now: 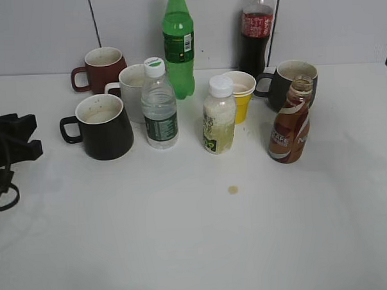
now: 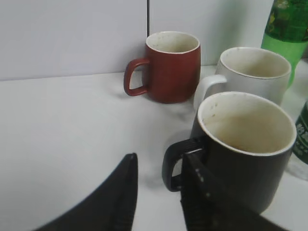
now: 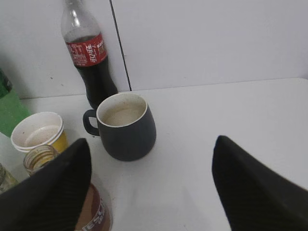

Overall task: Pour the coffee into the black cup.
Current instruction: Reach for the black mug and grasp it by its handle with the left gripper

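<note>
Nearest on the white counter [image 1: 185,248] lies a small tan spot [image 1: 233,189]. Behind it, right, stands the uncapped coffee bottle [image 1: 290,131], brown and waisted with a white swirl; the black cup [image 1: 104,126] sits far left. From the left wrist, the left fingers [image 2: 156,192] are slightly parted, empty, beside that glossy cup's handle [image 2: 174,166]. From the right wrist, the right fingers [image 3: 149,185] spread wide, empty, the bottle's mouth beside one.

My exterior camera looks down slantwise at the worktop [image 1: 198,247]. Left wrist sits to the left of the black cup [image 2: 245,149]; right wrist faces the grey mug [image 3: 126,126].
</note>
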Tool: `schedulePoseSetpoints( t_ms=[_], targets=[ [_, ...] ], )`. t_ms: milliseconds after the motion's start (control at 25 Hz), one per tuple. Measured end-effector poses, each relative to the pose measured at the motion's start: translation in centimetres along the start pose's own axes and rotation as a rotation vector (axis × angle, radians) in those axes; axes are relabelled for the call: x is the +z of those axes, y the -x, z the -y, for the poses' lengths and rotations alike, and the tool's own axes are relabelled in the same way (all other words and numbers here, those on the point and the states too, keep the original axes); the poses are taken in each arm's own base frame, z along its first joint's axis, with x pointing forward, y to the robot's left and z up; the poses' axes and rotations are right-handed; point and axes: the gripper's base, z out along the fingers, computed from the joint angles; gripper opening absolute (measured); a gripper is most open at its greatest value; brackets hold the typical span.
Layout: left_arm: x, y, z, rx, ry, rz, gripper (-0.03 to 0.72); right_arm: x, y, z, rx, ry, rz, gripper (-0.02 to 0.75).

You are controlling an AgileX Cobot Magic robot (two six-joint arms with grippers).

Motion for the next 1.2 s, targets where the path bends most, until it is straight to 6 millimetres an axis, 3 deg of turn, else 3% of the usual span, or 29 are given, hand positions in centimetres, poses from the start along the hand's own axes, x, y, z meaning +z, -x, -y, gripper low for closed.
schedulePoseSetpoints(
  t_ms=[240, 560, 800, 1000, 1200],
  targets=[
    [1.5, -2.7, 0.2, 0.01, -0.042, 0.056, 0.241, 0.2, -4.4, -0.7, -0.106, 0.096, 0.047, 0.585],
    [1.9, -5.4, 0.1, 0.011, -0.04, -0.034, 0.243, -0.4, -8.9, -1.7, -0.25, 0.267, 0.049, 0.585],
    [2.7, -5.9, 0.1, 0.016, -0.04, -0.044, 0.253, 0.8, -10.9, -1.7, -0.26, 0.296, 0.039, 0.586],
    [4.0, -5.0, 0.1, 0.018, -0.041, 0.005, 0.276, 1.7, -13.3, -1.5, -0.27, 0.301, -0.054, 0.586],
    [5.8, -5.2, 0.0, 0.094, -0.042, 0.024, 0.279, 1.8, -13.9, -1.4, -0.274, 0.302, -0.079, 0.585]
  ],
)
